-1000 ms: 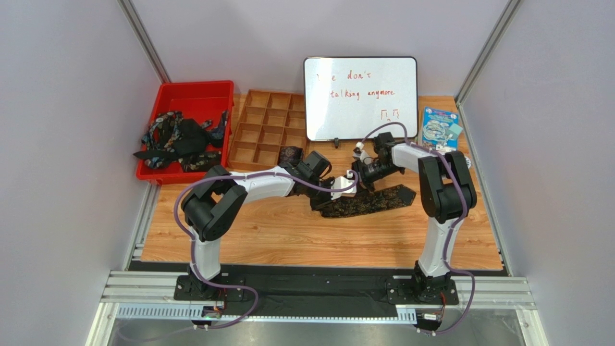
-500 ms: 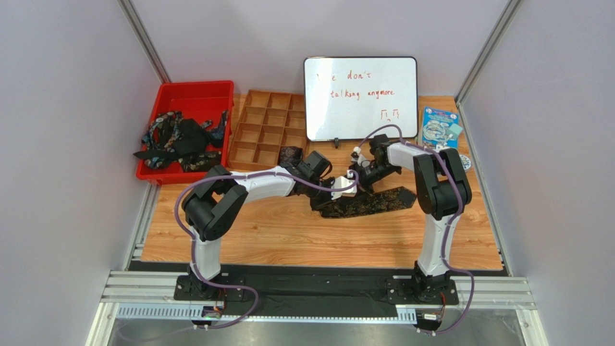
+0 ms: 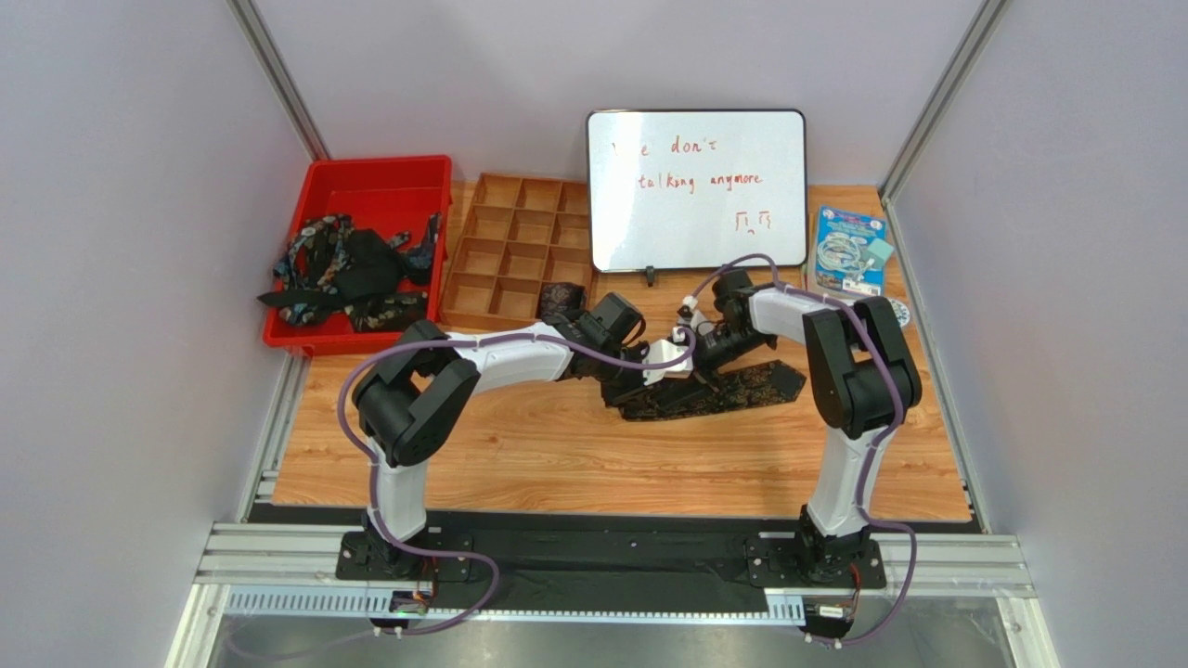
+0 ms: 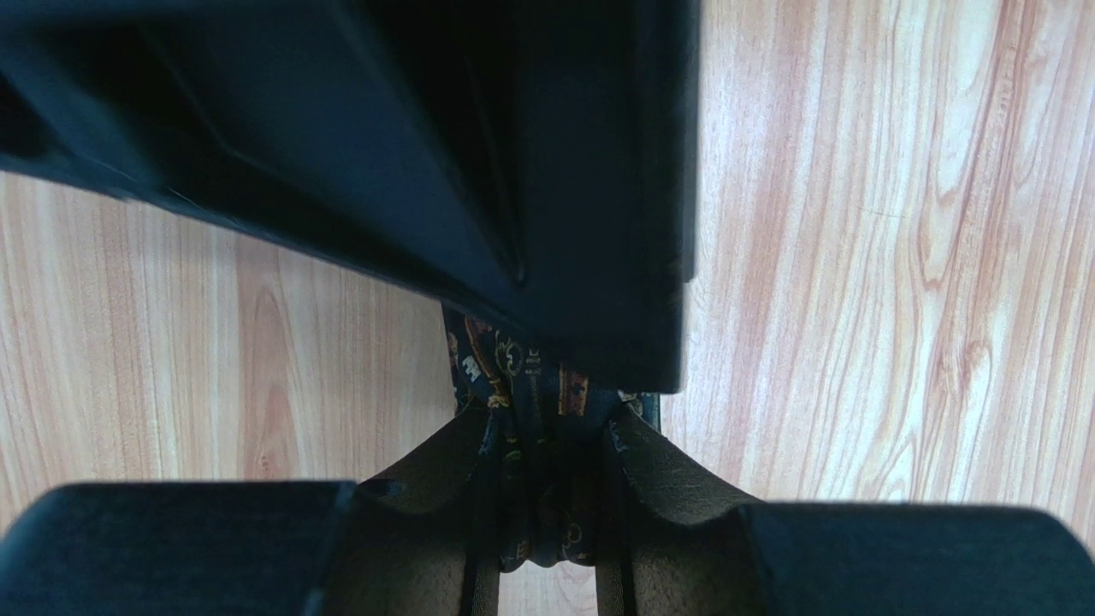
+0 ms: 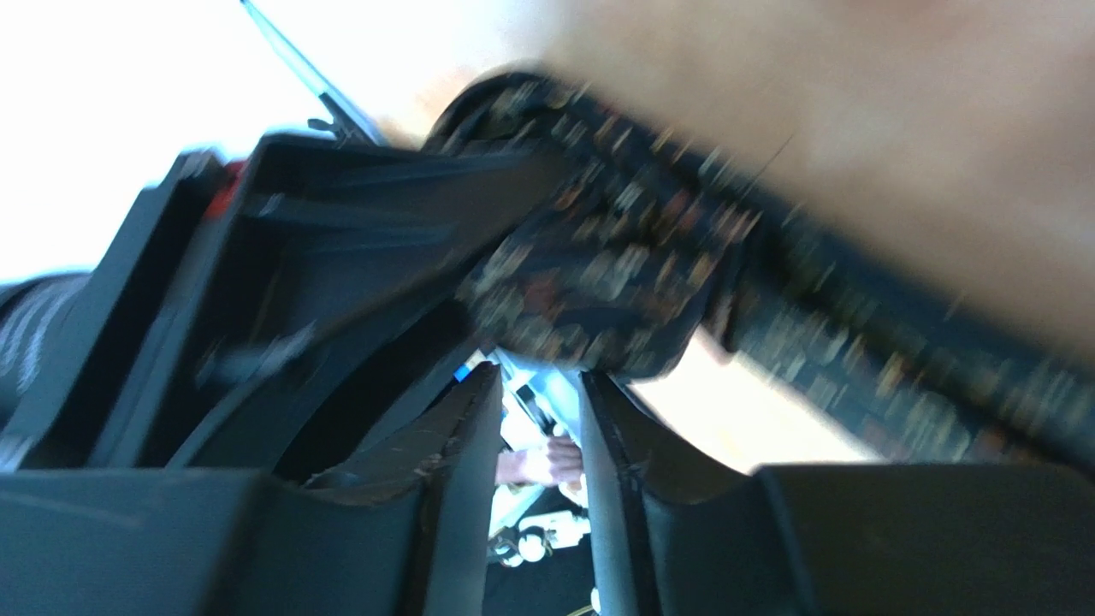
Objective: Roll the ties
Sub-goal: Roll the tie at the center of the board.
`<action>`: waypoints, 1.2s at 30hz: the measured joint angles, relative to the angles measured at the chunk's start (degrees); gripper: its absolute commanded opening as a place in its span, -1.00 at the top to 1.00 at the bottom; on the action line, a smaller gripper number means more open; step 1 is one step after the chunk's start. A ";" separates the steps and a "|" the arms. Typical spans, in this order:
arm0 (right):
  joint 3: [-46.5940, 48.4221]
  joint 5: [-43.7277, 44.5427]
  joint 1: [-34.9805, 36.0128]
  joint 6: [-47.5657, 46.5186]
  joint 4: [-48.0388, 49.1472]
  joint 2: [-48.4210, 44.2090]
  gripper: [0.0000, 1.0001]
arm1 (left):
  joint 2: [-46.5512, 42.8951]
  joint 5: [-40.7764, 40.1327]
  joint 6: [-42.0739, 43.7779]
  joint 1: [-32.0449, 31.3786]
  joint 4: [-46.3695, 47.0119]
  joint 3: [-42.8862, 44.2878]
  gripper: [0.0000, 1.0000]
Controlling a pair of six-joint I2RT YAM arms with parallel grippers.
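A dark gold-speckled tie (image 3: 732, 386) lies slantwise on the wooden table, its left end bunched between both grippers. My left gripper (image 3: 656, 366) is shut on that end; in the left wrist view (image 4: 549, 449) the patterned fabric (image 4: 512, 366) is pinched between the pads, with the right gripper's black body just above. My right gripper (image 3: 693, 350) meets it from the right. In its blurred wrist view (image 5: 534, 379) the jaws stand narrowly apart, their tips on a rolled bundle of the tie (image 5: 604, 276). More ties (image 3: 342, 265) fill the red bin.
The red bin (image 3: 366, 174) stands at the back left. Beside it is a wooden compartment tray (image 3: 509, 223) with a small dark coil (image 3: 562, 298) in its near right cell. A whiteboard (image 3: 697, 188) stands behind the grippers and a blue packet (image 3: 848, 248) lies at the back right.
My right arm has moved slightly toward the front and its jaws have opened a little at the tie's end. The left arm has hardly moved.
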 measured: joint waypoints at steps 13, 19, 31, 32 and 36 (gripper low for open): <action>-3.50 -1.11 -0.28 4.24 9.22 1.68 0.27 | -0.17 -1.46 -0.61 -0.13 0.68 -0.24 0.71; -4.46 -0.94 -0.92 5.79 12.17 -5.42 0.28 | -0.39 -2.08 -0.83 -0.42 0.90 -0.46 0.71; -7.82 -0.50 -0.42 9.97 22.23 -4.87 0.13 | -0.48 -2.62 -1.73 -0.46 1.38 -0.57 0.71; -8.28 -0.46 -0.26 10.27 23.43 -4.68 0.12 | -0.48 -2.62 -1.73 -0.46 1.38 -0.57 0.71; -9.42 -0.02 0.50 10.67 26.34 -4.07 0.08 | -0.48 -2.62 -1.90 -0.46 1.36 -0.57 0.71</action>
